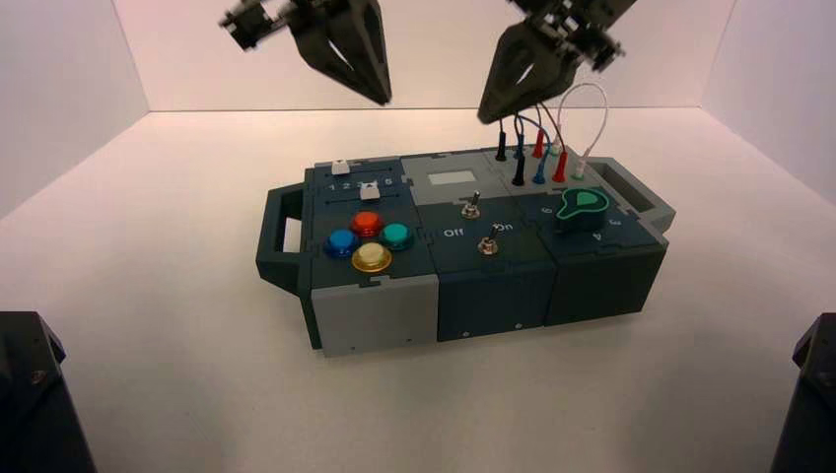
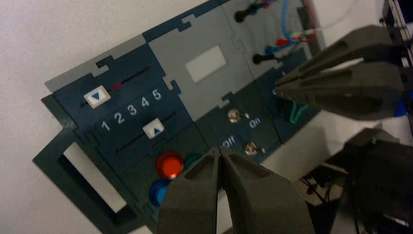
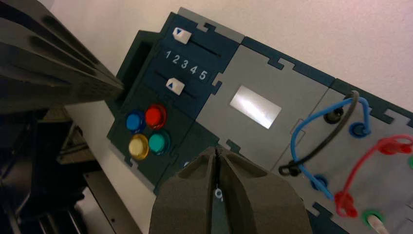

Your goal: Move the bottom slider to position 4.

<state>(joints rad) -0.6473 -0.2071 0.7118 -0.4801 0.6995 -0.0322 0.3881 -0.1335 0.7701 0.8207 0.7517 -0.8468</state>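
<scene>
The bottom slider (image 2: 154,130) is a small white knob with a blue triangle on a dark teal track. It stands about level with numeral 3 of the printed row; numeral 4 (image 2: 145,102) is just beside that. The slider also shows in the right wrist view (image 3: 175,86) and the high view (image 1: 370,187). The top slider (image 2: 96,96) sits at the 1 end. My left gripper (image 1: 380,99) is shut and empty, high above the box's rear. My right gripper (image 1: 485,116) is shut and empty, just left of the wires.
The dark teal box (image 1: 296,266) has handles at both ends. It bears four coloured buttons (image 1: 367,223), two metal toggles (image 1: 473,207) by Off/On lettering, a green dial (image 1: 582,205), a grey window (image 1: 449,179) and plugged wires (image 1: 540,148). Black arm bases (image 1: 30,394) stand at the front corners.
</scene>
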